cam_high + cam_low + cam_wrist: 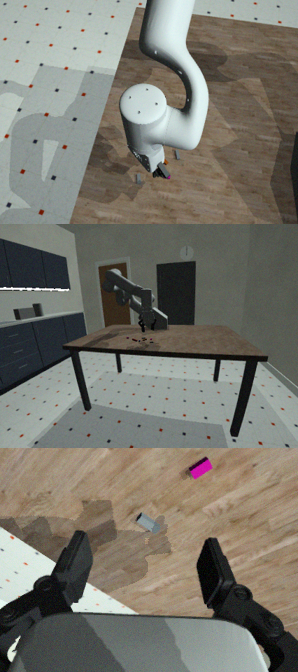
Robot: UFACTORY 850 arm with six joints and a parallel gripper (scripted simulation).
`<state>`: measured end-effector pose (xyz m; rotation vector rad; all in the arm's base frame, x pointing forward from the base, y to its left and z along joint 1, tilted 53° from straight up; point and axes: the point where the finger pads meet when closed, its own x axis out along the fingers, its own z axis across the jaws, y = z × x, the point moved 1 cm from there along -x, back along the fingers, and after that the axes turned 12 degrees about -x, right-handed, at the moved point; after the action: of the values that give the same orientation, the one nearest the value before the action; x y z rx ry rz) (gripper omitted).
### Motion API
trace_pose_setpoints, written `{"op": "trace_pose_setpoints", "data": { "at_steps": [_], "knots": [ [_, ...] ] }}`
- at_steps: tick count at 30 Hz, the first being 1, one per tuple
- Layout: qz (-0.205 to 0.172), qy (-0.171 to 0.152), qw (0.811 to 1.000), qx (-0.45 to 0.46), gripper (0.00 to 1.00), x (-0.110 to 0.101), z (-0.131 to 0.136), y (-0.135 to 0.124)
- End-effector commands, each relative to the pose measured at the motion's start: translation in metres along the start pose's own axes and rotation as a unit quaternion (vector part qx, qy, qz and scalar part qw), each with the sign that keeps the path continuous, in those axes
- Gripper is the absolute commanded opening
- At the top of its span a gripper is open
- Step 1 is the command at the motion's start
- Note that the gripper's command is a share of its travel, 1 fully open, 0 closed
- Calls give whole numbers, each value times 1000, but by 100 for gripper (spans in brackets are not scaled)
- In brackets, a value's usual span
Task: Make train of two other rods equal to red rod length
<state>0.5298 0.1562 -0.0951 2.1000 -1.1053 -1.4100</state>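
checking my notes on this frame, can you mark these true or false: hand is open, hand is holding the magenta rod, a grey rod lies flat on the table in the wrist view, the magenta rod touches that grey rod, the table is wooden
1. The hand is open. True.
2. The hand is holding the magenta rod. False: nothing is between the fingers; the magenta rod lies on the table.
3. A grey rod lies flat on the table in the wrist view. True.
4. The magenta rod touches that grey rod. False: they lie apart, with bare wood between them.
5. The table is wooden. True: it shows a brown wood grain.
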Motion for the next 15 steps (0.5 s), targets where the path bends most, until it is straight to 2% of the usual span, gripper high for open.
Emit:
{"op": "trace_pose_setpoints", "data": {
  "at_steps": [1, 4, 6, 8, 15],
  "knots": [
    [-5, 7, 996, 84, 100, 1, 1, 6],
    [-5, 6, 995, 101, 100, 1, 1, 7],
    [-5, 6, 987, 162, 100, 2, 2, 12],
    [-5, 6, 983, 183, 100, 3, 2, 14],
    [-6, 5, 953, 302, 100, 5, 4, 23]
  ]
}}
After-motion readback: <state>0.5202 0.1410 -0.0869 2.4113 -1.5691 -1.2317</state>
